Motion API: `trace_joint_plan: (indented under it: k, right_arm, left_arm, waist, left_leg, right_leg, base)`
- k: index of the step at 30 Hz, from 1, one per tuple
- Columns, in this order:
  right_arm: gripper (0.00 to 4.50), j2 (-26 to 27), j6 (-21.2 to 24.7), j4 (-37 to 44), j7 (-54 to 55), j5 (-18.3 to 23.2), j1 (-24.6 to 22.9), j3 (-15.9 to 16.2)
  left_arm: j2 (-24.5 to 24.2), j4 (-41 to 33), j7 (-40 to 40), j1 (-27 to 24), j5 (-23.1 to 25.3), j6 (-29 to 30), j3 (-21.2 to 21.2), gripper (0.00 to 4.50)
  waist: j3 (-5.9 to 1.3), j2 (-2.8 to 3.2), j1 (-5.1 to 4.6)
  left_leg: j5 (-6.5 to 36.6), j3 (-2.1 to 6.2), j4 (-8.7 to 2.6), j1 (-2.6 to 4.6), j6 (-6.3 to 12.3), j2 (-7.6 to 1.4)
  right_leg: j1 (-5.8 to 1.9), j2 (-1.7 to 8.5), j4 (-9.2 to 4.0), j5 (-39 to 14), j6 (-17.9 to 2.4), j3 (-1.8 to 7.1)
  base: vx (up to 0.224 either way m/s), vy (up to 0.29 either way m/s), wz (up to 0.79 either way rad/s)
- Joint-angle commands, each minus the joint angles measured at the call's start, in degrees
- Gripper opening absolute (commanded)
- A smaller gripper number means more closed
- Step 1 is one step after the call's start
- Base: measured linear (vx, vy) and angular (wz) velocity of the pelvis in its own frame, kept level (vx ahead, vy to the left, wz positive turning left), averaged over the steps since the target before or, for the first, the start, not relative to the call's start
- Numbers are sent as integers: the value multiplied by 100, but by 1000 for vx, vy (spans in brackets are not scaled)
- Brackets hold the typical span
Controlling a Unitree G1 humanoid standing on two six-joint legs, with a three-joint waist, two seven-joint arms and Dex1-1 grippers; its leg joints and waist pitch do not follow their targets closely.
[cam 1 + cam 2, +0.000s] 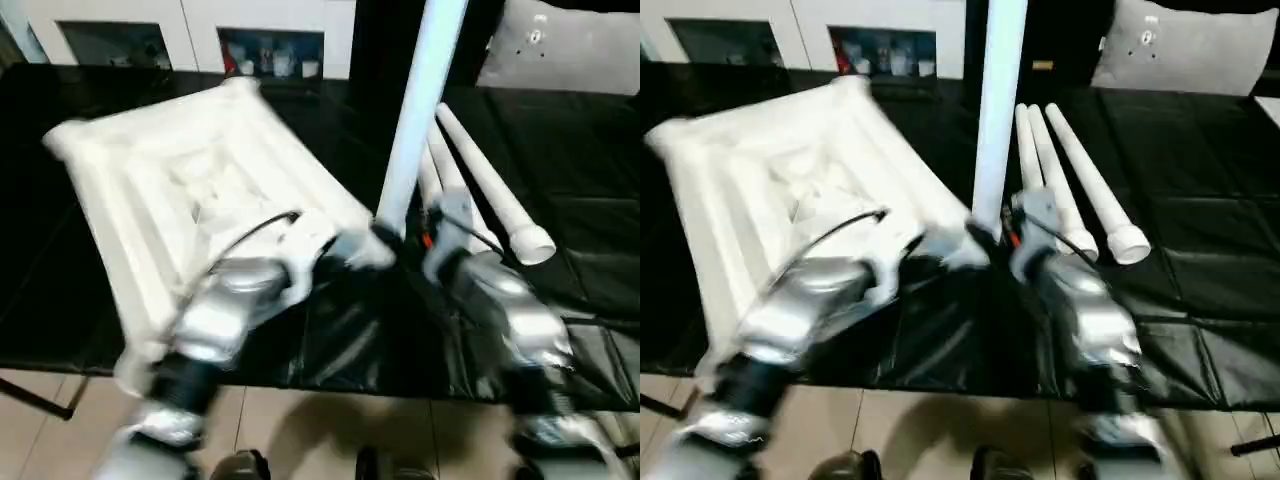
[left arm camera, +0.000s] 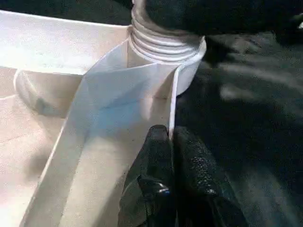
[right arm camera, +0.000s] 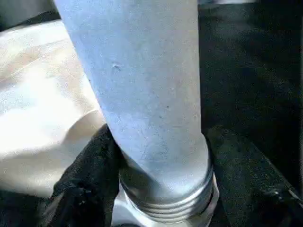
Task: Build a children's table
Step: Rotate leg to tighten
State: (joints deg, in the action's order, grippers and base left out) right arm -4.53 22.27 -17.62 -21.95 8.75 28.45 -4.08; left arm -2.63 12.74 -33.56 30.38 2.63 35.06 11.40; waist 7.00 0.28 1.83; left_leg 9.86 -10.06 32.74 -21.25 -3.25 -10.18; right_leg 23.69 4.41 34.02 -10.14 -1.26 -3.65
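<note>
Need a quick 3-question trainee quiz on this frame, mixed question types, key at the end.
1. True or false: the upright white tubular plastic leg stands at a corner socket of the white ribbed plastic table top.
2. How many white tapered legs lie loose on the black table cover? A) one B) three C) five
3. What is the left gripper pinching?

Key
1. True; its threaded end sits at the round socket.
2. B; the three loose legs lie side by side to the robot's right of the top.
3. A thin edge of the table top, beside that socket.
</note>
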Motion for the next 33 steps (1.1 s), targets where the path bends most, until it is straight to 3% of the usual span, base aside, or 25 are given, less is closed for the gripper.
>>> trace_joint_plan:
  k: [1,4,5,7,8,9,12,13,16,19,20,21,23,24,29,31,33]
  right_arm:
    - [248,576,206,-298,180,94,-12,517]
    - [248,738,93,-446,502,84,94,400]
    - [248,726,-57,-442,496,14,99,426]
    - [248,717,-184,-403,460,-33,87,429]
    - [303,703,-278,-348,375,-25,64,417]
    - [317,645,-411,-256,346,-86,18,379]
    - [324,474,-469,-58,133,-3,-71,372]
    - [358,394,-494,25,25,37,-106,381]
    - [366,59,-586,261,-320,74,-213,443]
    - [399,-143,-717,340,-541,83,-264,460]
    - [404,-418,-892,428,-959,177,-330,426]
    - [417,-760,-1056,519,-1502,283,-396,409]
    - [431,-935,-1135,571,-1804,317,-433,398]
    - [447,-1302,-1166,602,-2369,323,-477,468]
    - [449,-1958,-1080,561,-3391,405,-430,720]
    - [449,-2147,-1234,476,-3658,287,-349,889]
    - [449,-2213,-1324,430,-3739,250,-323,960]
  left_arm:
    - [447,-6,654,353,-46,-240,-60,0]
    - [502,-76,676,374,19,-180,42,0]
    - [458,-126,624,342,47,-142,89,0]
    - [415,-186,596,309,66,-81,130,0]
    - [366,-235,565,281,84,-35,168,0]
    - [324,-245,561,252,133,-39,183,0]
    - [203,-235,462,203,143,-135,230,0]
    - [148,-231,408,185,137,-185,248,0]
    - [-119,-206,125,132,153,-348,337,0]
    - [-293,-195,-64,95,164,-469,395,0]
    - [-538,-204,-358,27,138,-593,451,0]
    - [-851,-203,-758,-46,120,-810,541,0]
    - [-1024,-198,-976,-83,112,-946,600,0]
    - [-1328,-159,-1364,-126,95,-1208,693,0]
    - [-1899,-52,-2182,-111,25,-1791,831,0]
    - [-2158,-10,-2685,-90,-58,-2139,905,0]
    - [-2248,25,-2845,-78,-93,-2274,934,0]
  waist:
    - [-378,-58,18]
    - [-423,-29,40]
    - [-433,-12,48]
    - [-441,-12,53]
    - [-442,-14,53]
    - [-440,-14,51]
    - [-402,-16,49]
    - [-392,-20,33]
    - [-381,-30,26]
    - [-400,-37,15]
    - [-406,-31,40]
    - [-401,-66,40]
    - [-404,-38,55]
    - [-397,-46,53]
    - [-390,-54,73]
    - [-402,-83,73]
    - [-404,-72,76]
  left_leg:
    - [883,76,-361,21,331,-221]
    - [472,68,-327,-7,532,-204]
    - [257,62,-309,-6,698,-208]
    - [149,61,-295,-23,835,-209]
    - [141,62,-294,-29,865,-220]
    - [118,62,-283,-44,935,-225]
    - [399,65,-307,-44,912,-231]
    - [524,72,-322,-47,855,-232]
    - [715,73,-331,-38,722,-233]
    - [611,58,-316,-38,711,-233]
    - [577,68,-312,-37,711,-234]
    - [551,60,-311,-36,788,-241]
    - [488,60,-300,-33,883,-251]
    - [487,58,-301,-33,910,-251]
    - [591,58,-302,-14,881,-268]
    - [575,53,-295,-16,886,-262]
    - [510,49,-290,-7,884,-267]
  right_leg:
    - [-274,358,-465,-1507,-1094,286]
    - [-315,339,-376,-655,-1228,279]
    - [-317,327,-323,-86,-1376,269]
    - [-343,334,-289,231,-1496,263]
    - [-346,342,-283,273,-1523,261]
    - [-344,343,-277,320,-1571,255]
    - [-348,346,-334,-100,-1508,244]
    - [-352,349,-351,-329,-1456,243]
    - [-337,355,-399,-768,-1299,252]
    - [-330,353,-374,-606,-1344,265]
    - [-339,357,-368,-568,-1327,259]
    - [-338,354,-358,-490,-1310,264]
    - [-328,350,-331,-307,-1357,266]
    - [-326,344,-326,-295,-1403,258]
    - [-313,360,-330,-593,-1454,263]
    - [-314,368,-326,-613,-1466,267]
    - [-305,369,-303,-516,-1502,275]
  base:
    - [0,0,0]
    - [0,0,0]
    - [0,0,0]
    - [0,0,0]
    - [0,0,0]
    - [0,0,0]
    - [0,0,0]
    - [0,0,0]
    - [0,0,0]
    - [0,0,0]
    - [0,0,0]
    - [0,0,0]
    - [0,0,0]
    - [0,0,0]
    - [0,0,0]
    - [0,0,0]
    - [0,0,0]
